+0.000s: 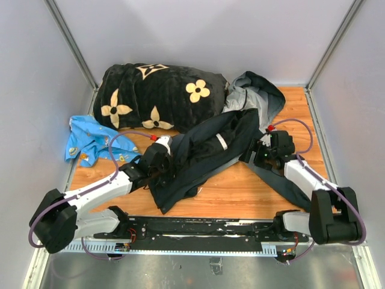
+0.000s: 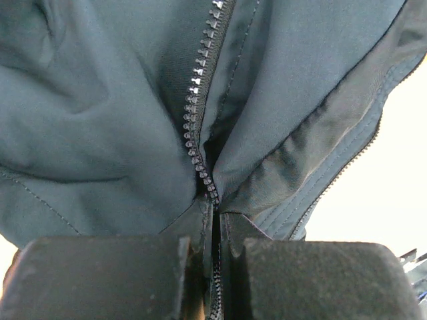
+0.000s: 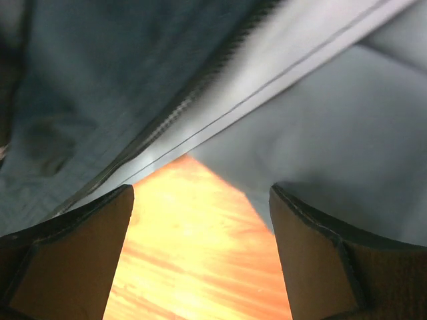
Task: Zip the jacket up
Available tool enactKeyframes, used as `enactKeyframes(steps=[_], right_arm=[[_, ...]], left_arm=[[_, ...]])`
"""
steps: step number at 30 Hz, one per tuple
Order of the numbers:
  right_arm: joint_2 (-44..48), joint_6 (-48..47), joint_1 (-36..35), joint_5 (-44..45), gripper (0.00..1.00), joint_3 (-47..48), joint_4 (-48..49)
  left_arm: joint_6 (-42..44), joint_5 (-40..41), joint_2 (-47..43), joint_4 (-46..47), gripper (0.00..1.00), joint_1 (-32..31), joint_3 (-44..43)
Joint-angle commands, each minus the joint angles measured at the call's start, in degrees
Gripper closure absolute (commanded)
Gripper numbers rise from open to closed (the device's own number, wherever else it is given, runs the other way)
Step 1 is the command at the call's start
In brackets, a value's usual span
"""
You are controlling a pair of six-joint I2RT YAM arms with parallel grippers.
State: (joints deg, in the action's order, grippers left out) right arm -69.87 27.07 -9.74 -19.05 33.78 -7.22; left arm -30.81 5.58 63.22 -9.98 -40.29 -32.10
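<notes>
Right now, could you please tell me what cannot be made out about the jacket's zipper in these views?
- Slider: left wrist view, the zipper vanishes between the shut left gripper fingers.
- Teeth: right wrist view, blurred.
- Whole zipper line: top view, too small among jacket folds.

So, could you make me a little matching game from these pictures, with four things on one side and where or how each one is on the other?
Things:
1. left gripper
2. right gripper
3. blanket
4. blue cloth

Place or state:
a. open, with bare table wood showing between its fingers
b. shut on the jacket at its zipper
c. crumpled at the table's left edge
d. bunched at the back, black with cream flowers

Pairs: 1-b, 2-a, 3-d, 4-c
</notes>
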Motion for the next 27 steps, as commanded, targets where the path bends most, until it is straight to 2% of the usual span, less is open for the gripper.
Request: enactKeyframes(steps=[1,5,9,15,19,22,27], right_arm=[[-5.51,4.0,6.03,-0.73,0.16,-1.18,9.06],[-15.49,4.27,10.84,-1.76,0.17,3.44,12.42],[-26.54,3.32,13.9,-2.27,0.21,13.16,11.95],[-39.27,-0.63,14.4,-6.04,0.28,34.44,5.27],[-42.64,-2.61,14.4,-7.33,0.3,43.36,0.04],[-40.03,-3.98,14.31,-8.46,0.28,42.51,-2.72],[-29.09,-5.52,14.31,-9.94,0.23,30.46,-2.12]], left_arm=[[-0.82,-0.45,1.99,3.21,1.0,-1.69,0.88],[-0.94,-2.08,4.19,4.31,1.0,-3.02,1.66],[-1.57,-4.64,6.62,6.45,1.0,-4.45,2.44],[-3.3,-8.18,11.09,9.87,1.0,-9.74,1.54],[-5.07,-10.92,15.03,13.67,1.0,-13.89,-0.31],[-5.61,-10.74,17.0,14.27,1.0,-14.93,-1.83],[-5.83,-9.19,16.01,14.04,1.0,-15.06,-2.02]])
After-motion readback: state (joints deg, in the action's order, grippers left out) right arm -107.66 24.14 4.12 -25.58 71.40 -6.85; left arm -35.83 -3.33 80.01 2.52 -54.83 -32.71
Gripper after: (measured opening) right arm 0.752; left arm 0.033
